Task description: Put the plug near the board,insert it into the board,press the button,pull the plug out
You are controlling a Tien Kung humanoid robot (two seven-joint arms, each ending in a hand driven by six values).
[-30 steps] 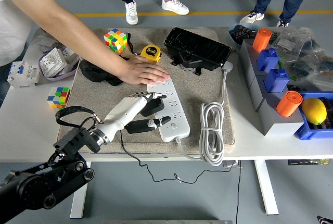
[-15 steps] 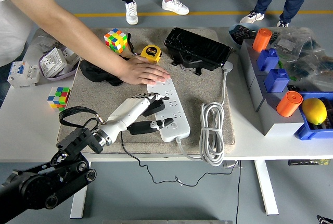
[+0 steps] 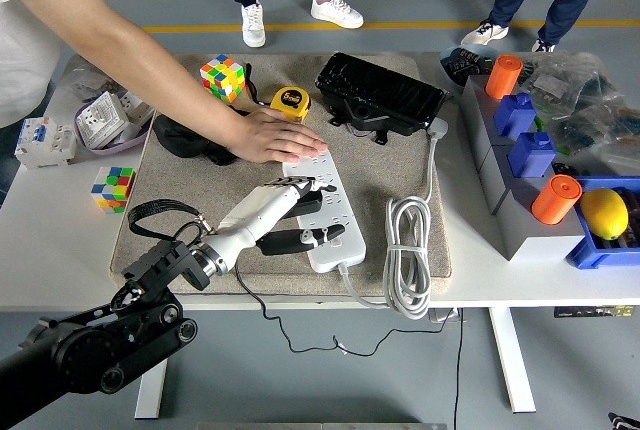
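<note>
- Plug (image 3: 305, 205): a black block sitting on the white power strip (image 3: 325, 212), near the strip's middle, under the robot's fingertips.
- Left hand (image 3: 285, 212): white shell with dark finger segments, reaching in from the lower left; its upper fingers (image 3: 290, 188) curl over the top of the plug while the thumb lies along the strip's near edge below it, so the hand is still open around the plug.
- Power strip: long, flat, hard white plastic with rows of socket slots, lying slantwise on the mat (image 3: 400, 165); its thick white cable (image 3: 407, 255) is bundled in a loose coil just to its right.
- A thin black cord (image 3: 290, 325) trails from the hand's side over the table (image 3: 45, 250) edge.
- Mat: beige, coarse and felt-like, rectangular, covering the middle of the white table.
- A person's hand (image 3: 275, 138) lies flat, palm down, on the far end of the strip, the bare arm coming from the upper left.
- Behind the strip sit a yellow tape measure (image 3: 291, 102), a colourful puzzle cube (image 3: 222, 77) and a glossy black box-shaped device (image 3: 380, 93).
- A second puzzle cube (image 3: 113, 186) lies off the mat at left.
- At right, blue blocks (image 3: 530, 153) and orange cylinders (image 3: 555, 198) stand on grey boxes, and a blue bin holds a lemon (image 3: 603, 213).
</note>
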